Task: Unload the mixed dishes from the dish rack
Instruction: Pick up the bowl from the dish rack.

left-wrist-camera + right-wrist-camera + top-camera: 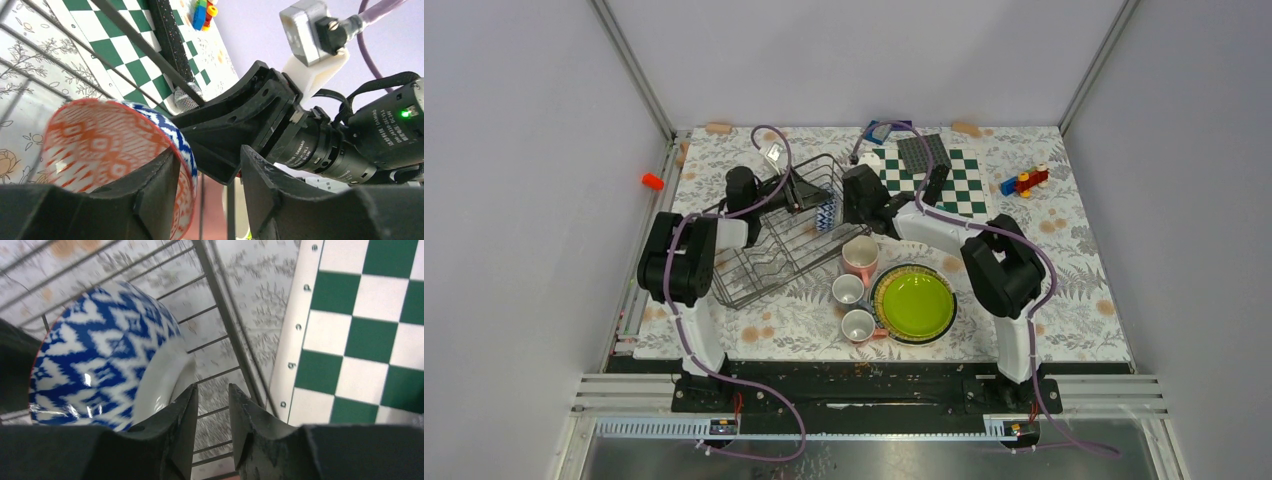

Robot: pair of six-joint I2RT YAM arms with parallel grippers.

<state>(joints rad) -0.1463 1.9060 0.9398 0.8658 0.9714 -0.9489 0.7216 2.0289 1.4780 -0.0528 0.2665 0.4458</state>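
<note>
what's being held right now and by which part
Nothing firmly yet: the left end effector straddles the rim of the patterned bowl, one finger inside, one outside with a gap. The right end effector grips nothing.

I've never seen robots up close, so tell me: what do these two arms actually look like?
Both the left arm and right arm are chunky black joints linked by white segments. A purple cable loops along each. The fingers are matte black wedges. One black motor carries white lettering and a green light; a grey camera sits on a white bracket.
</note>
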